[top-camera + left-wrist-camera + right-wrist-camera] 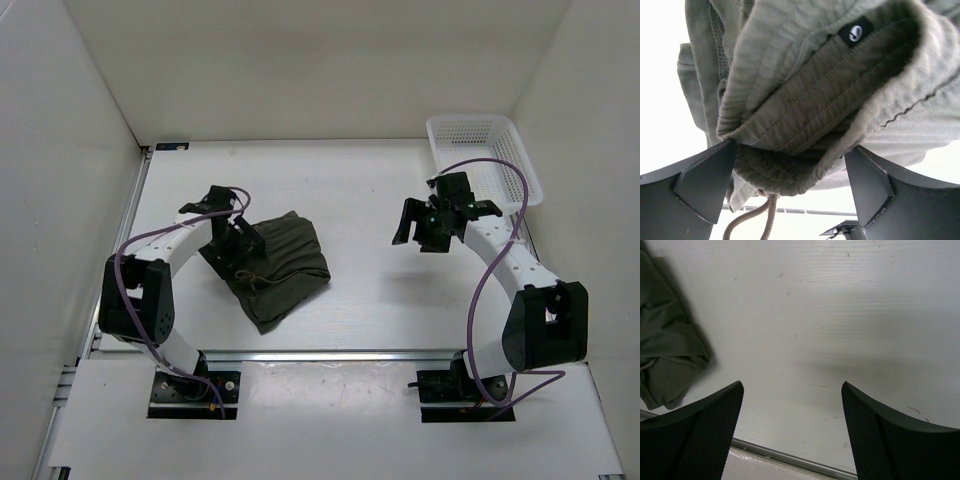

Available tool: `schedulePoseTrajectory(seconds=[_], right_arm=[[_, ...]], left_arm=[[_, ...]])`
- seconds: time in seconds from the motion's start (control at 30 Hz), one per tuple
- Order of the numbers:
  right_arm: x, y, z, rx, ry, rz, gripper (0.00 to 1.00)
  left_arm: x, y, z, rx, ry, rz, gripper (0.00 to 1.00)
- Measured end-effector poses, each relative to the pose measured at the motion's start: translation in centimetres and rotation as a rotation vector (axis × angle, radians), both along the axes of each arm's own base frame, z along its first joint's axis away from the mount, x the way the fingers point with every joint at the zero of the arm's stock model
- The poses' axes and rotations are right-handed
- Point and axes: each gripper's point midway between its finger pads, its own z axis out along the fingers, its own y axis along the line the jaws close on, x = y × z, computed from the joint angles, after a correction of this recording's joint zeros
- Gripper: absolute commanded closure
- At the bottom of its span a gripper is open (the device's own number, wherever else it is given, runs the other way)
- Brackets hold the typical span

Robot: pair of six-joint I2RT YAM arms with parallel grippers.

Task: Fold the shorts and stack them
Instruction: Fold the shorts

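Seemingly folded at least once, the shorts point(270, 262) lie as a compact, somewhat rumpled bundle on the table's point(370, 190) left-centre, with the drawstring point(256, 279) trailing loose on top near the front. In the left wrist view the gathered waistband bulges open, a small black label point(855, 31) showing inside it.

The left gripper point(243, 237) sits over the bundle's rear-left corner. Its fingers are spread wide, with the waistband filling the gap between them and brushing both inner faces, yet not pinched. I judge this to be the start of a grasp for a further or tidying fold: the fold is not flat, and nothing is stacked yet.

The next move calls for closing on the waistband, both layers together, without catching the drawstring alone, then carrying that edge across so the bundle flattens instead of bunching.

The right gripper point(414, 230) hangs well apart over bare table, fingers spread and holding nothing; it could pin the far side. A white basket point(478, 120) stands at the rear-right corner, possibly where the stack belongs.
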Motion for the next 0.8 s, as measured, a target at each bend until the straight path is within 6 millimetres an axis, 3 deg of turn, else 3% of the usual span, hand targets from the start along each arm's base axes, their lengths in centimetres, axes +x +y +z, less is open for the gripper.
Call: schedulePoseTrajectory(seconds=[0.33, 0.6, 0.8], right_arm=[[-0.3, 0.4, -0.1, 0.001, 0.005, 0.012, 0.16], [-0.4, 0.6, -0.1, 0.004, 0.006, 0.022, 0.16], [-0.4, 0.7, 0.0, 0.009, 0.007, 0.026, 0.16]], left_arm=[[-0.8, 0.7, 1.2, -0.016, -0.054, 0.039, 0.0], [-1.1, 0.8, 0.4, 0.007, -0.036, 0.048, 0.0], [-1.1, 1.0, -1.4, 0.027, 0.01, 0.047, 0.0]])
